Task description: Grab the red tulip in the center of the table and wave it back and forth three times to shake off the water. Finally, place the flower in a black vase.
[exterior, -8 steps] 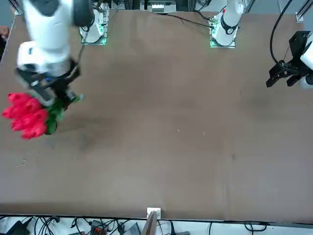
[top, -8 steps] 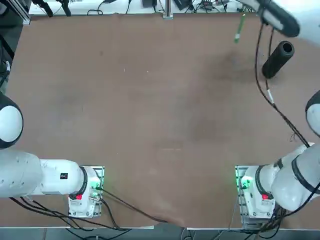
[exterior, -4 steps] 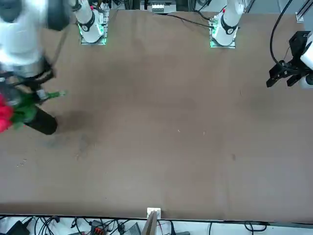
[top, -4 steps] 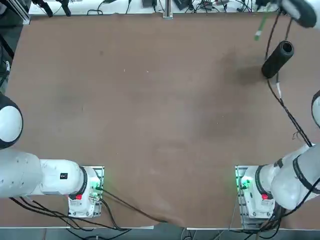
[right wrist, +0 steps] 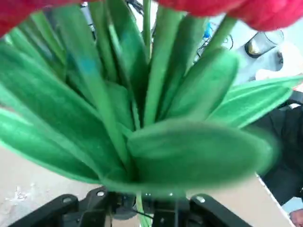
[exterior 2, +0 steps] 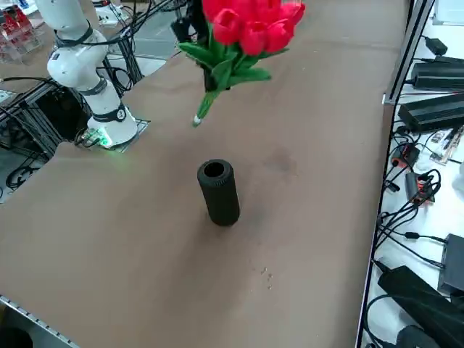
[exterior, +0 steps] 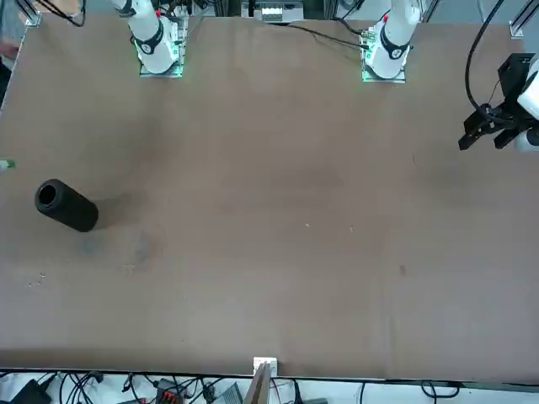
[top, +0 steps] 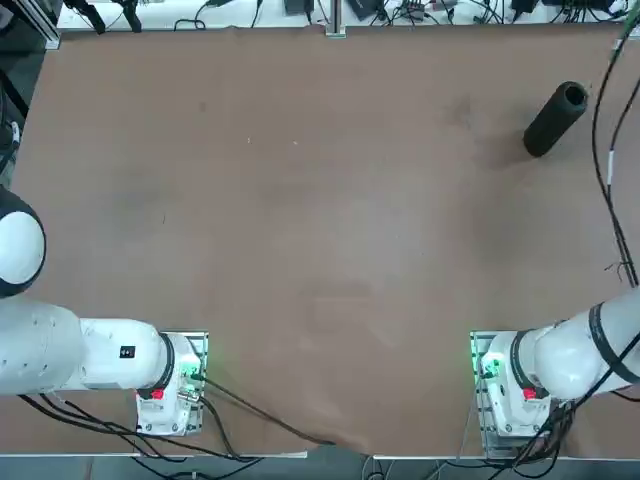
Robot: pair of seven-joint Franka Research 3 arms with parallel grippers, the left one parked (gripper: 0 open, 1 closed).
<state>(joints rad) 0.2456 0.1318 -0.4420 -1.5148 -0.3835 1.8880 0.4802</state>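
The bench (exterior 2: pixel 123 239) carries the black vase (exterior 2: pixel 220 194) in its far right part. I find the vase standing upright on its base, round mouth (exterior 2: pixel 214 170) uppermost and unobstructed.

The red tulip (exterior 2: pixel 250 25), a bunch with several blooms, is in the air above the far right area of the bench, farther right than the vase and clear of it. My right tool (right wrist: pixel 142 208) is closed on the tulip's green stem, below the leaves (right wrist: pixel 199 151).

Step in hand: in my judgement, the shaking-off of water, with the tulip carried out to the right side. The number of swings done cannot be established. The next move calls for a swing back to the left if the count is short. Otherwise I should bring the stem over the vase, set it upright, lower it into the mouth and only then release. Should the stem descend at a slant, it could catch the rim and tip the vase.

Orientation: the tulip's long axis is slanted, not plumb. The blooms point up and toward the far side; the free stem end (exterior 2: pixel 196 121) points down, toward the near side and somewhat left.
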